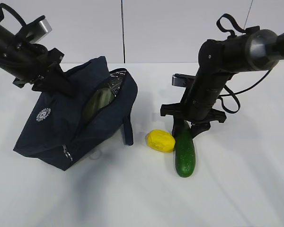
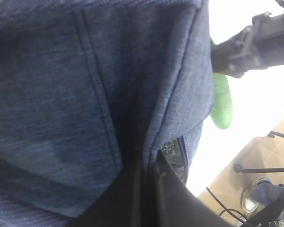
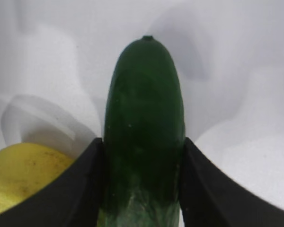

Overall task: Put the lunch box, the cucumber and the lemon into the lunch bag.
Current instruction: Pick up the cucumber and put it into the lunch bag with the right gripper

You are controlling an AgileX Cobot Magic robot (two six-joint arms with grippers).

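The navy lunch bag leans tilted on the table, its top open and silver lining showing. The sage-green lid of the lunch box shows inside the opening. My left gripper is shut on the bag's upper edge; in the left wrist view the fabric is pinched in my left gripper. The cucumber lies on the table. My right gripper is closed on its far end, fingers flush against both sides of the cucumber. The yellow lemon lies just left of the cucumber, apart from the bag.
The white table runs out in front of and to the right of the cucumber. The bag's loose handle hangs down toward the lemon. The lemon sits close beside the right gripper's left finger.
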